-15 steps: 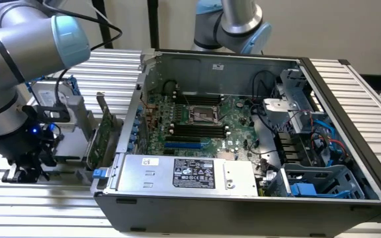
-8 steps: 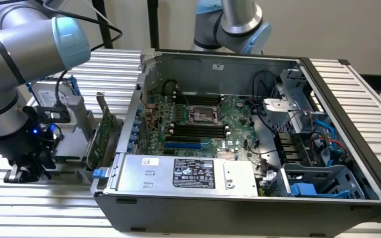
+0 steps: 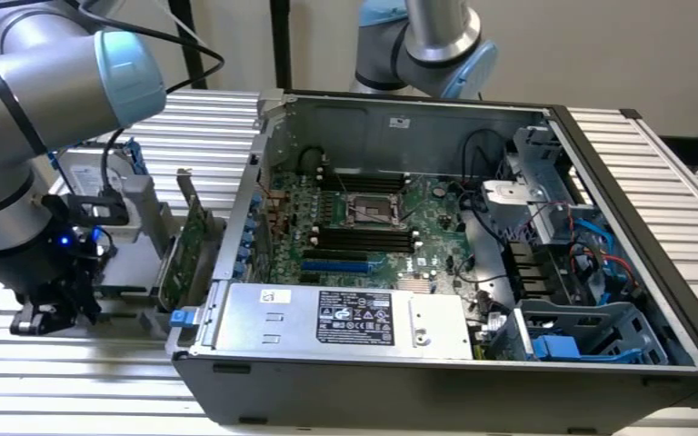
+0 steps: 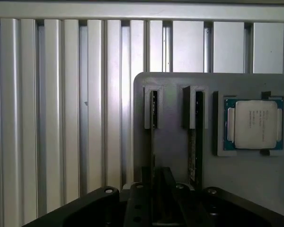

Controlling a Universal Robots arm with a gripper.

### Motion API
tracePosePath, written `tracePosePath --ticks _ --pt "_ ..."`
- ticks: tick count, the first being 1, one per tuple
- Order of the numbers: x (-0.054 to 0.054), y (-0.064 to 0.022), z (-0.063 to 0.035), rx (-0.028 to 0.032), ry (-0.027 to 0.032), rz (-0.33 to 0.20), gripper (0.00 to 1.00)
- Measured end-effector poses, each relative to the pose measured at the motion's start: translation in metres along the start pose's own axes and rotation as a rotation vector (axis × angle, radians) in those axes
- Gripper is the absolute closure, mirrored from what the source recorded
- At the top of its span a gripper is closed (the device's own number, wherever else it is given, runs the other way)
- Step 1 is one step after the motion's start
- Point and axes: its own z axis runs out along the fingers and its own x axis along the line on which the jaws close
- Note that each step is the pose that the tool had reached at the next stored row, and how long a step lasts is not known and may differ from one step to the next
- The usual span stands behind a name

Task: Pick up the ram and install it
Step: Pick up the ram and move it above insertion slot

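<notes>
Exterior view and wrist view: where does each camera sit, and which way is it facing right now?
Exterior view: off the arm, raised, looking down into the open computer case and its motherboard; the arm and gripper show at the exterior view's left.
Wrist view: on the wrist, looking down at the grey parts holder and processor chip; the gripper's dark body shows.
Shared: the gripper, the holder, the slatted table.

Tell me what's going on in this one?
The arm's gripper hangs low over a grey holder, to the exterior view's left of the open computer case. The wrist view shows it lined up with the ram, which stands on edge in a holder slot, with a silver processor nearby. The ram is not yet lifted out or installed.
</notes>
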Motion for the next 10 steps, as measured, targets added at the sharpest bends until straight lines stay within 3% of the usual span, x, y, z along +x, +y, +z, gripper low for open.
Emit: tracePosePath --ticks 10 --pt "0.0 -0.0001 0.0 0.0 0.0 0.0 1.0"
